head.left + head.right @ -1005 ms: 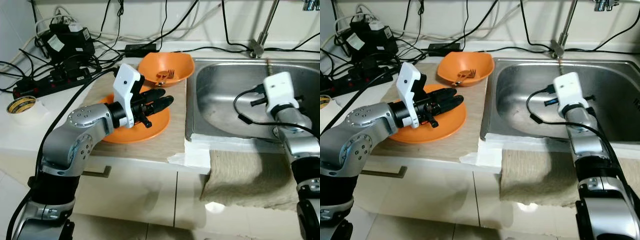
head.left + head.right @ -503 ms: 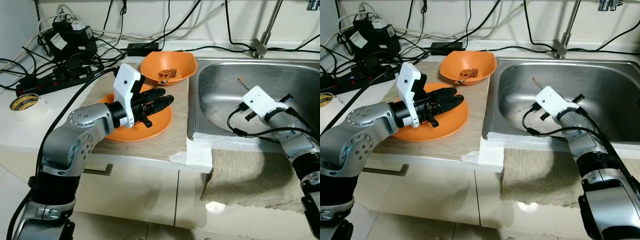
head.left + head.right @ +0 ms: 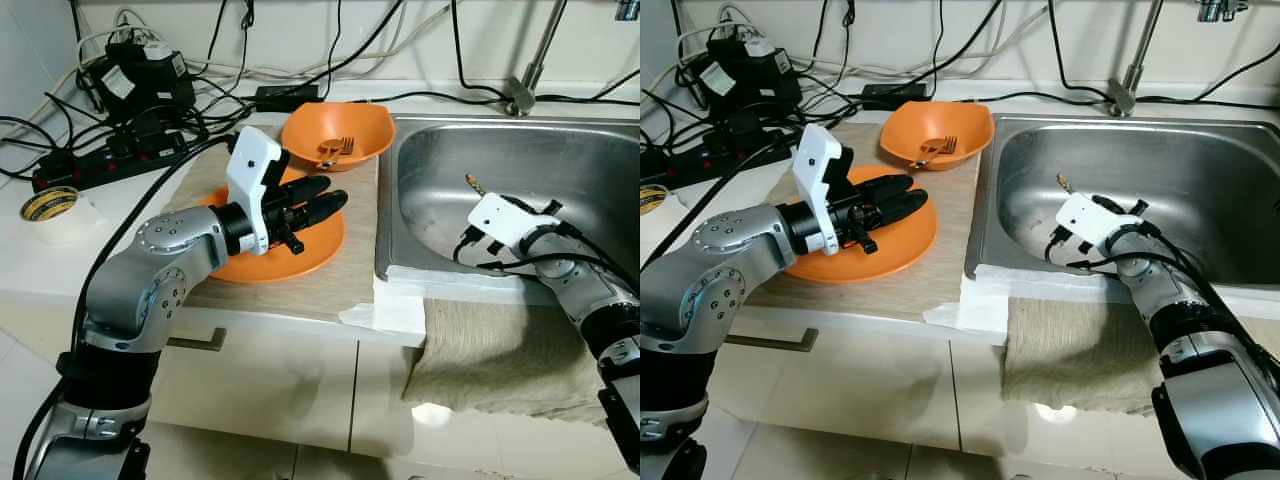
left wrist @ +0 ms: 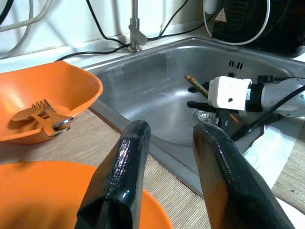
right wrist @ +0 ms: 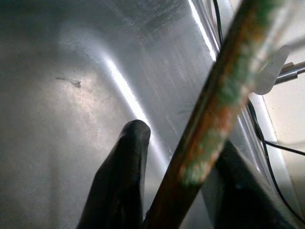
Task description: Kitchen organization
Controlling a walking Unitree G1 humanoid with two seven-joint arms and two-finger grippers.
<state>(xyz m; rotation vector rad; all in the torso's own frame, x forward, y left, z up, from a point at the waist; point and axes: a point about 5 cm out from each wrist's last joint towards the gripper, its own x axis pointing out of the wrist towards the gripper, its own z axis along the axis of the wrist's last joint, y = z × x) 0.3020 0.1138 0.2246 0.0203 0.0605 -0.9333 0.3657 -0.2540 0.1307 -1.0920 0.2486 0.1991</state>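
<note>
Down inside the steel sink [image 3: 560, 160], on the right of the scene, the right tool [image 5: 176, 191] holds a thin brown stick, a chopstick [image 5: 217, 102] with mottled green and rust patches. It runs between the two black fingers [image 5: 121, 176], and its tip [image 3: 470, 180] pokes up past the white wrist block. The right arm reaches over the sink's near rim, forearm low and slanting left, above a beige cloth [image 3: 500, 345] draped over the worktop edge.

On the left, the left tool [image 4: 167, 157] hovers over a flat orange plate [image 3: 310, 250] lying on a woven mat [image 3: 345, 285], its fingers narrowly parted and holding nothing. Just beyond the plate sits an orange bowl [image 3: 360, 125] containing an orange fork [image 3: 335, 150]. A roll of tape [image 3: 45, 205] and a tangle of black cables lie at the far left of the worktop [image 3: 30, 270].

Compared with half a second ago, the right wrist has dropped lower and shifted left, closer to the sink's near wall. The left arm has not moved.
</note>
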